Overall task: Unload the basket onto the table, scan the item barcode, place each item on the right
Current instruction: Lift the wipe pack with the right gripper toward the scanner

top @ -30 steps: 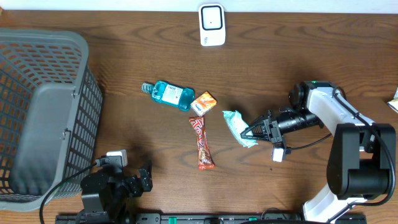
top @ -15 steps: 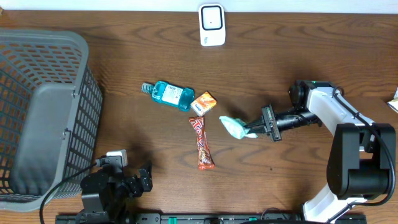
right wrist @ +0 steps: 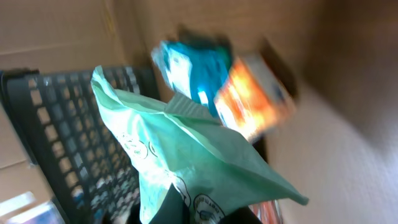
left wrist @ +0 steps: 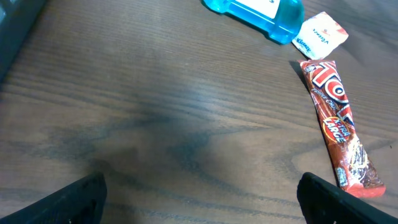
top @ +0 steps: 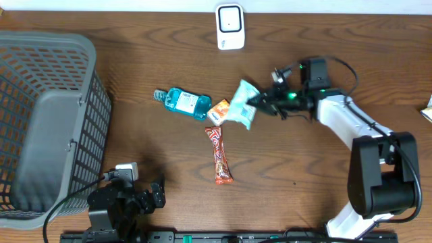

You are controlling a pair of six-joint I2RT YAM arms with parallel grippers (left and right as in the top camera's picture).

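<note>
Overhead: green packet [top: 242, 104] pinched tight at tip of right tool [top: 258, 102], near orange box [top: 219, 111].

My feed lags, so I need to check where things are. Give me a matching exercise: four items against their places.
1 green packet
2 blue bottle
3 red candy bar
4 white scanner

a top centre of the overhead view
b left of the orange box
c held in the right gripper
d flat, robot-side of the orange box

Pairs: 1-c, 2-b, 3-d, 4-a
</note>
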